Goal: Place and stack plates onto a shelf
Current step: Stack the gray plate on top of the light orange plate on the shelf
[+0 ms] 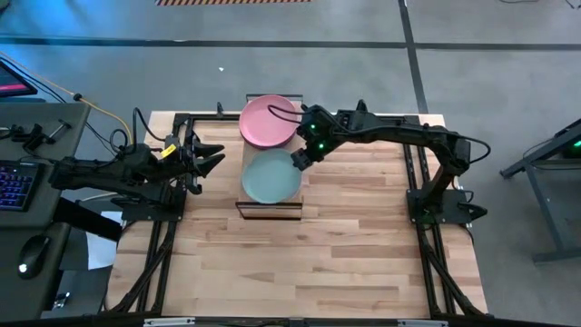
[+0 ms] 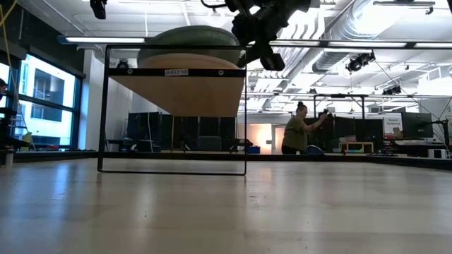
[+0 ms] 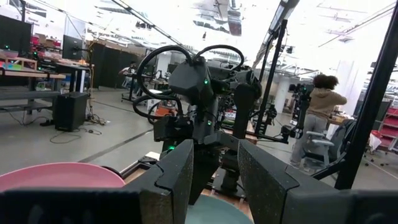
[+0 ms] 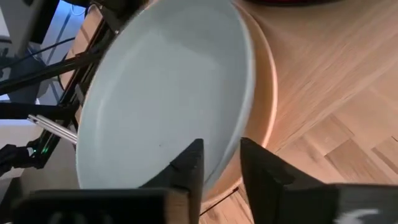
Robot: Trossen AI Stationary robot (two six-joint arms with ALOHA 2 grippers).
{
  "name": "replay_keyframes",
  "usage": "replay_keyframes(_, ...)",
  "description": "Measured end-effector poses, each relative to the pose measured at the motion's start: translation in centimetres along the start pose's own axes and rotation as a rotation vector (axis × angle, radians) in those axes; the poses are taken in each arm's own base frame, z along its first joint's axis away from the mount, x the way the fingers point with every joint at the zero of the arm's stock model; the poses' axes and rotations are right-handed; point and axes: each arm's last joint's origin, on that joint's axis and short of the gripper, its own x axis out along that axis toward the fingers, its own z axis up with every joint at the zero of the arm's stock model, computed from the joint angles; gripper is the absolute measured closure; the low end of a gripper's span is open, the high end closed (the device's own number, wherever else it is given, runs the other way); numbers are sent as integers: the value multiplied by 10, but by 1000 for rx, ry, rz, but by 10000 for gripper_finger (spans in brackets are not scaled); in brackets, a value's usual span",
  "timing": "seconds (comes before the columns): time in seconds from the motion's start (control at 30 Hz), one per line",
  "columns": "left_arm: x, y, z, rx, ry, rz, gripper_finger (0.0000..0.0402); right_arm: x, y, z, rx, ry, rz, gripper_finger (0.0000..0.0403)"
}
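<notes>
The wooden shelf (image 1: 270, 208) stands at the table's far middle. A pink plate (image 1: 268, 120) lies on its far end. A light teal plate (image 1: 270, 176) lies on its near end, on top of a cream plate (image 4: 266, 93). My right gripper (image 1: 298, 162) is open at the teal plate's right rim; in the right wrist view (image 4: 221, 171) one finger is over the plate and one outside it. My left gripper (image 1: 218, 162) waits open, left of the shelf, pointing at it. The other plates are out of view. My right gripper stands astride the teal plate's right rim (image 4: 224, 163), coming from the table's right and slanting down. I cannot tell whether either finger touches the rim. The plate lies tilted on the cream plate.
The shelf's dark frame (image 2: 174, 171) stands on the tabletop (image 1: 309, 263), which stretches wide on the near side. A desk with a keyboard (image 1: 16, 183) and a mouse (image 1: 34, 252) is beyond the left edge. A person (image 2: 296, 128) stands far off in the room.
</notes>
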Motion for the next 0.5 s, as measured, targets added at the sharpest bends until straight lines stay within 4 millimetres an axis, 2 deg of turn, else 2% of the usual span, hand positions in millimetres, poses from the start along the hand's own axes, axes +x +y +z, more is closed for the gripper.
replay_keyframes(0.23, 0, 0, 0, 0, 0, 0, 284, -10, 0, 5, -67, 4, 17, 260)
replay_keyframes(0.5, 0, 0, 0, -1, 0, 0, 284, -34, 4, 8, -189, 36, -21, 242)
